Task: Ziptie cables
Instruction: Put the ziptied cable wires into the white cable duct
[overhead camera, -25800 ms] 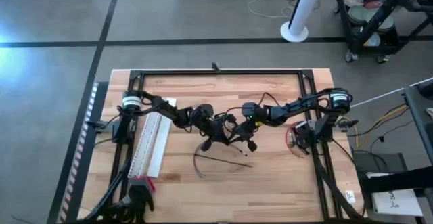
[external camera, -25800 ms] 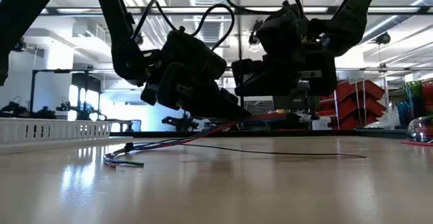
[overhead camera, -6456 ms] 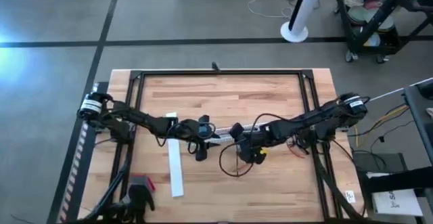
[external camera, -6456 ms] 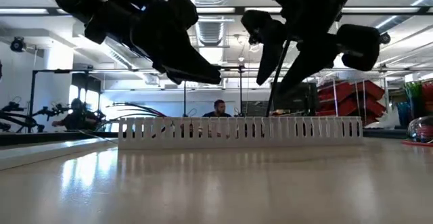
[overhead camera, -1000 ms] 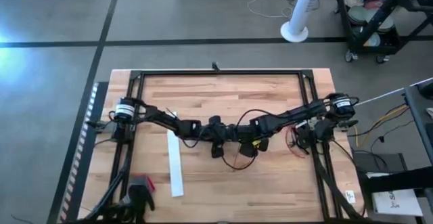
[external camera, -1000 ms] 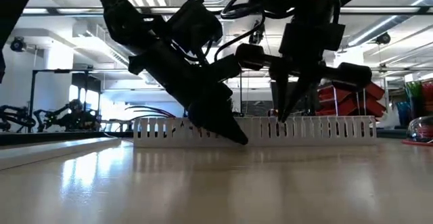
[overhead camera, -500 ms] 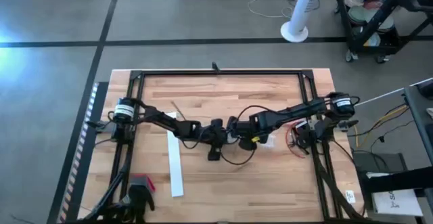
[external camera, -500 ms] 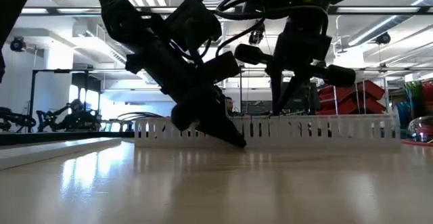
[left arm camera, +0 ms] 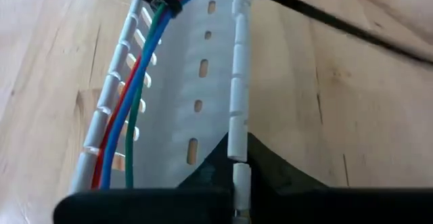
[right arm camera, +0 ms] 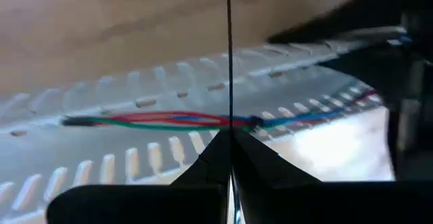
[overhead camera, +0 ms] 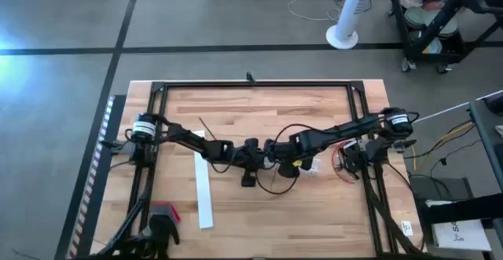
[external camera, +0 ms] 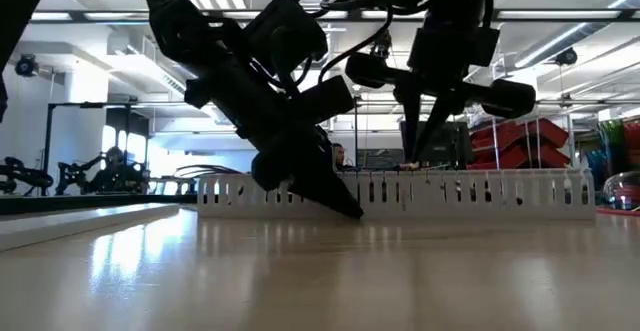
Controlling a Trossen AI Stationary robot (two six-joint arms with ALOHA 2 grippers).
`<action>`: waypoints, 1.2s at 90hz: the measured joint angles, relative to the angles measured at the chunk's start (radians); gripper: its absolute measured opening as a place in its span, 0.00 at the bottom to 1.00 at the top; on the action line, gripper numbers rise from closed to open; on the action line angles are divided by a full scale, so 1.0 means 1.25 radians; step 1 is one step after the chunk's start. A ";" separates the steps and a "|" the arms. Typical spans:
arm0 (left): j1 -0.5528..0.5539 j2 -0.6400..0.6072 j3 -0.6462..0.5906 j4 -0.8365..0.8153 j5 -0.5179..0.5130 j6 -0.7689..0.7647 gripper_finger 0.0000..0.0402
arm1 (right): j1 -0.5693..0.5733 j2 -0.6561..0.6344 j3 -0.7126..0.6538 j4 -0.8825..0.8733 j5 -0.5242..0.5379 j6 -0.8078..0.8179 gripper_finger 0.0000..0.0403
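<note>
Both jaws are closed: the left gripper [left arm camera: 235, 183] pinches one slotted wall of the white wire duct [left arm camera: 203, 82], the right gripper [right arm camera: 230, 158] grips a thin black zip-tie tail [right arm camera: 229, 55] above it. The cables [right arm camera: 169, 120] lie inside the duct, banded, mid-tabletop [overhead camera: 259, 119].

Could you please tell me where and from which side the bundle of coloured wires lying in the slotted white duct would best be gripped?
Probably mid-length on the wires, clear of the black tie already cinched round them. They lie flat along the floor of the duct between its toothed walls, so come straight down through the open top, fingers either side of the bundle.
</note>
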 joint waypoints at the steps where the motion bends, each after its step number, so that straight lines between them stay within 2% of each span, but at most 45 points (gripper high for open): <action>1: 0.000 0.000 0.000 0.000 0.000 -0.001 0.00 | 0.000 0.001 -0.001 0.001 0.000 0.000 0.00; 79: 0.002 -0.001 0.002 0.004 -0.005 -0.005 0.00 | 0.020 0.040 0.003 0.044 0.003 0.023 0.00; 89: 0.004 -0.001 0.002 0.005 -0.005 -0.006 0.00 | 0.023 0.037 0.003 0.043 0.002 0.023 0.05; 108: 0.004 -0.001 0.002 0.006 -0.005 -0.007 0.00 | 0.031 0.037 0.006 0.036 0.029 0.024 0.23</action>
